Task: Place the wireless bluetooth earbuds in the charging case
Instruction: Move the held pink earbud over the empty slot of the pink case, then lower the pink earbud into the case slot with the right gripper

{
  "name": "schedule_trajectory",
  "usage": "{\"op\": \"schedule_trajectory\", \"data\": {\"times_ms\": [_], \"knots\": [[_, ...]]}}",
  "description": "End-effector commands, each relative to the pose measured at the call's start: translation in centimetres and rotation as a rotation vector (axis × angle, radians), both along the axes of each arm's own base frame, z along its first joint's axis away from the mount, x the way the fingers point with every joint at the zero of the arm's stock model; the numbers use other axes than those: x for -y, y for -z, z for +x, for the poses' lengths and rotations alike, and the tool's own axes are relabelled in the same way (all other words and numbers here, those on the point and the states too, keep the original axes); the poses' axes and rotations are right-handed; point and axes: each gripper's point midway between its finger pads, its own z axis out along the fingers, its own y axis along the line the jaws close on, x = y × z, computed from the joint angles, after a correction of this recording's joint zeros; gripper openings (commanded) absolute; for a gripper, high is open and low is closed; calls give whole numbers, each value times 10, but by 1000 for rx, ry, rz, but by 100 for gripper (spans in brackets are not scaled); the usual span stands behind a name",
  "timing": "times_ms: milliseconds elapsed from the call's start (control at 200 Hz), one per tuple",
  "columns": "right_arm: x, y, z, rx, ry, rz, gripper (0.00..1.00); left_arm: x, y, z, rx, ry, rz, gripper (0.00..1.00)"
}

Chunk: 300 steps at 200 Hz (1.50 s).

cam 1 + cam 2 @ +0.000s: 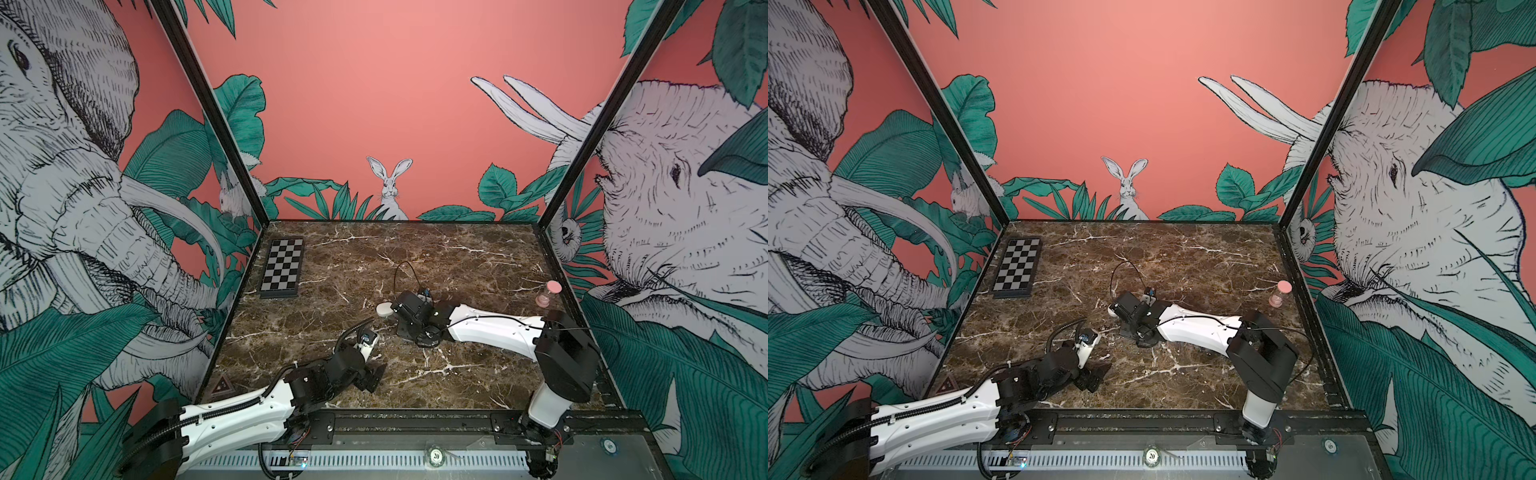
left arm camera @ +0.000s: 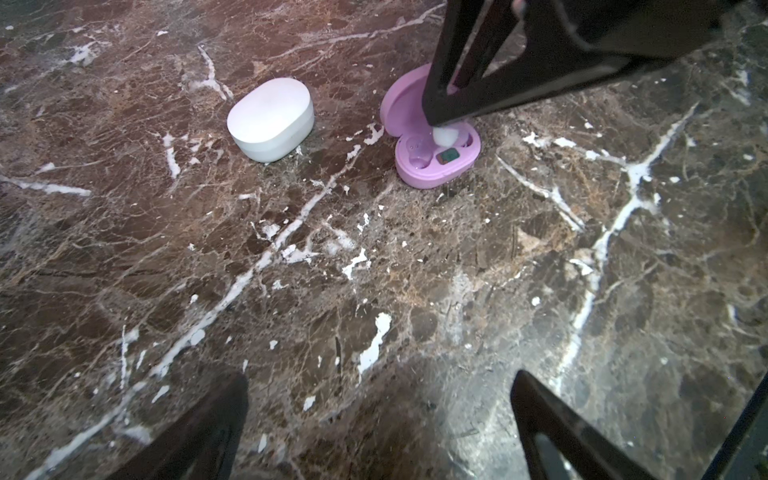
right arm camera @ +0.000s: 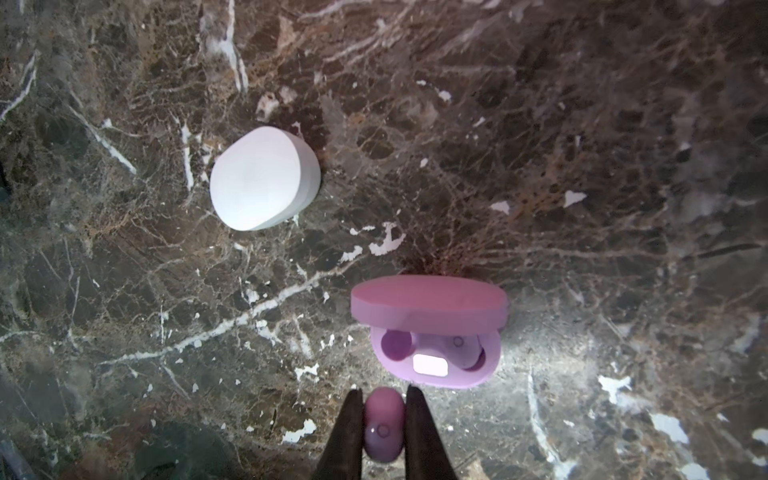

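Observation:
The lilac charging case (image 3: 432, 374) lies open on the marble, lid (image 3: 428, 301) raised. One lilac earbud (image 3: 461, 349) sits in a socket; the other socket (image 3: 395, 345) is empty. My right gripper (image 3: 384, 395) is shut on a second lilac earbud (image 3: 384, 424), just in front of the case's rim. In the left wrist view the right gripper's fingers (image 2: 457, 83) hang over the case (image 2: 432, 166). A closed white case (image 3: 264, 185) (image 1: 384, 309) lies beside it. My left gripper (image 2: 378, 415) (image 1: 372, 376) stands open and empty, nearer the table's front. White earbuds are out of view.
A folded chessboard (image 1: 282, 268) lies at the back left. A pink hourglass (image 1: 548, 293) stands by the right wall. Printed walls close in three sides of the table. A poker chip (image 1: 436, 455) rests on the front rail.

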Motion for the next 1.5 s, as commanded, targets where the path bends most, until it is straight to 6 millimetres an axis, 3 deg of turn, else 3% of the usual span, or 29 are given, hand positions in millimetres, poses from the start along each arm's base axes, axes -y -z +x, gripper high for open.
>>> {"op": "schedule_trajectory", "data": {"times_ms": [0,1495], "knots": [[6,5,9,3,11,-42,15,9,-10,2,18,14,-31,99],[-4,27,17,-38,9,-27,13,10,-9,2,14,18,-26,99]]}}
